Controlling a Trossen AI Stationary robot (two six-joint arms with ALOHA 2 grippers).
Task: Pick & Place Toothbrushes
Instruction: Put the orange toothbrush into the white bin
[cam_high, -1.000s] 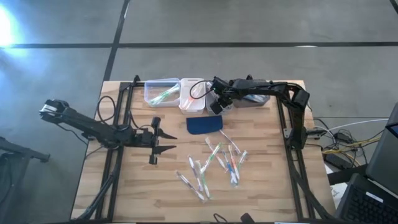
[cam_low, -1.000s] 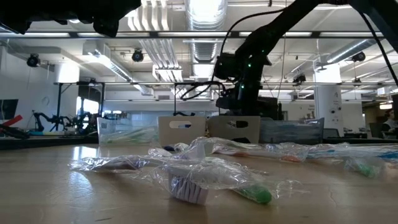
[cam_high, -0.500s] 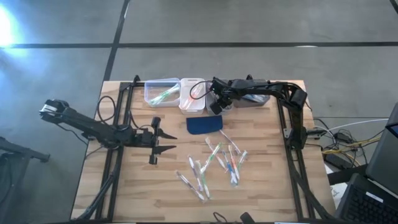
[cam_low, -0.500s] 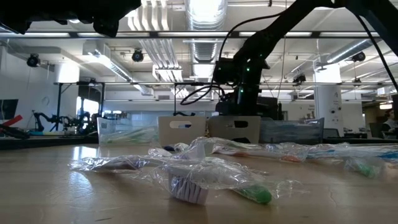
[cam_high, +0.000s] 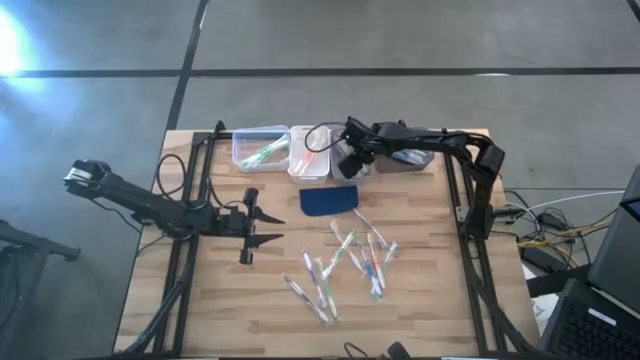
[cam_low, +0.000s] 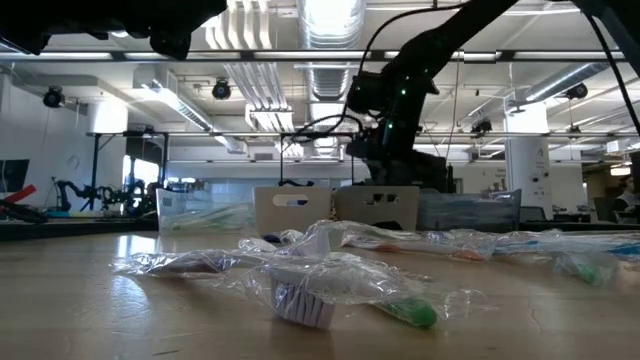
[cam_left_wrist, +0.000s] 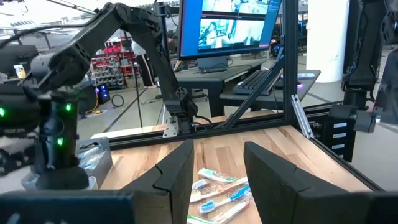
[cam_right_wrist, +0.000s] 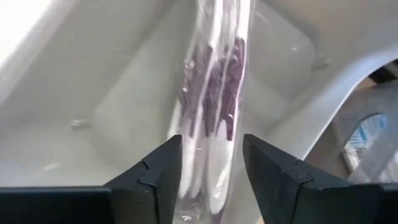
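Toothbrushes (cam_high: 350, 262) crowd table (cam_high: 420, 310) centre

Worktop (cam_high: 230, 300): pale wooden planks, butcher-block pattern, low sheen.
Toothbrushes (cam_high: 352, 262): thin plastic, sealed in clear crinkled glossy film.
Wrapped toothbrush (cam_right_wrist: 211, 93): shiny transparent film over whitish plastic with purple parts.
White bin (cam_high: 306, 165): smooth opaque plastic, satin.
Clear bin (cam_high: 240, 150): transparent plastic, glossy.
Pad (cam_high: 329, 200): dark blue, matt, smooth.
Frame rails (cam_high: 190, 190): black metal, matt.
Right hand (cam_right_wrist: 208, 180) fingers: dark matt plastic.
Floor (cam_high: 400, 40): smooth grey concrete, reflective in patches.
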